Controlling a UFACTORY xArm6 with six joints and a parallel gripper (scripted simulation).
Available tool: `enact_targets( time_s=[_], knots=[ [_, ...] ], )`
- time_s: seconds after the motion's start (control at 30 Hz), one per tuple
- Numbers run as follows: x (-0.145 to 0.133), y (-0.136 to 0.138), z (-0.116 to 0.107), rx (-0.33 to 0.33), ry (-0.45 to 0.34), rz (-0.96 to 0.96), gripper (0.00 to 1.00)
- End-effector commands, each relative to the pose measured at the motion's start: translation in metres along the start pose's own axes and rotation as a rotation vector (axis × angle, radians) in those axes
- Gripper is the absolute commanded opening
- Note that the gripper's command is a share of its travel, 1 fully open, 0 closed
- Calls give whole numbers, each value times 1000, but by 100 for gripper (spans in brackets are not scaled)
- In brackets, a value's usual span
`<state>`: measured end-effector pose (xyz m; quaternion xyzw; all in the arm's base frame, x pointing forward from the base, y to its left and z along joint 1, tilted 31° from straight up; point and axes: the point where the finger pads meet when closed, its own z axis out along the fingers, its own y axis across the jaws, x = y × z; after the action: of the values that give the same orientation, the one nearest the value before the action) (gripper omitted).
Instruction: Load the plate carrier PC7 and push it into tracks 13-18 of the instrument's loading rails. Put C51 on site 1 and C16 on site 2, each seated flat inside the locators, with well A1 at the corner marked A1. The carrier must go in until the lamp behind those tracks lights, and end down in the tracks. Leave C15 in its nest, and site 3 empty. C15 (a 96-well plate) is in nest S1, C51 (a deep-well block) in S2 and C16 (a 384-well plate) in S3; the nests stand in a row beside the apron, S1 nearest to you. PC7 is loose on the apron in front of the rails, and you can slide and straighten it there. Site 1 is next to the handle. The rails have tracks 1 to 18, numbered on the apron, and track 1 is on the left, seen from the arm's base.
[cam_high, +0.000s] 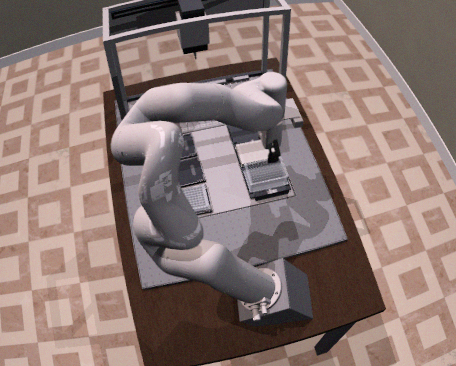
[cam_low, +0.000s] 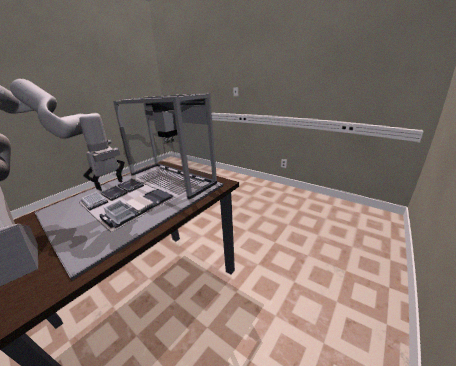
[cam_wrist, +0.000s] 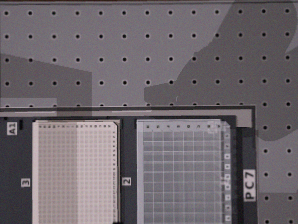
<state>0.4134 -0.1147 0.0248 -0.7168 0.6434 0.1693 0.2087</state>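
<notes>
My gripper (cam_low: 109, 183) is open and empty, held above the carrier and nests. PC7 (cam_high: 272, 192) (cam_low: 106, 220) (cam_wrist: 249, 185) lies on the apron in front of the rails, handle towards the arm's base. C51 (cam_high: 266, 173) (cam_low: 119, 211) (cam_wrist: 180, 175), a clear deep block, sits on site 1 beside the handle and looks level. C16 (cam_high: 251, 151) (cam_low: 140, 201) (cam_wrist: 75, 170), cream, lies on site 2 and looks flat. Both have their cut corner at top right in the wrist view. Site 3 (cam_low: 159, 196) is empty. C15 (cam_high: 196, 197) (cam_low: 94, 201) is in nest S1. A lit lamp cannot be made out.
Nests S2 (cam_high: 190, 170) (cam_low: 113, 192) and S3 (cam_low: 131, 185) are empty. The loading rails (cam_low: 165, 180) lie beyond, under the instrument's frame (cam_low: 182, 145) with its hanging head (cam_high: 194, 35) (cam_low: 168, 122). The arm hides much of the rails in the top view.
</notes>
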Motion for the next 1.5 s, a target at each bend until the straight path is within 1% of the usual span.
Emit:
enact_targets(
  time_s=[0.0, 0.37, 0.7, 0.77, 1.27, 1.33, 1.47],
  knots=[
    [0, -1, -4, 3, 2, -1, 100],
    [0, -1, -4, 3, 2, -1, 100],
    [0, -1, -4, 3, 3, -334, 100],
    [0, -1, -4, 3, 3, -334, 100],
    [0, -1, -4, 2, 3, -834, 100],
    [0, -1, -4, 2, 3, -834, 100],
    [0, -1, -4, 2, 4, -968, 100]
  ],
)
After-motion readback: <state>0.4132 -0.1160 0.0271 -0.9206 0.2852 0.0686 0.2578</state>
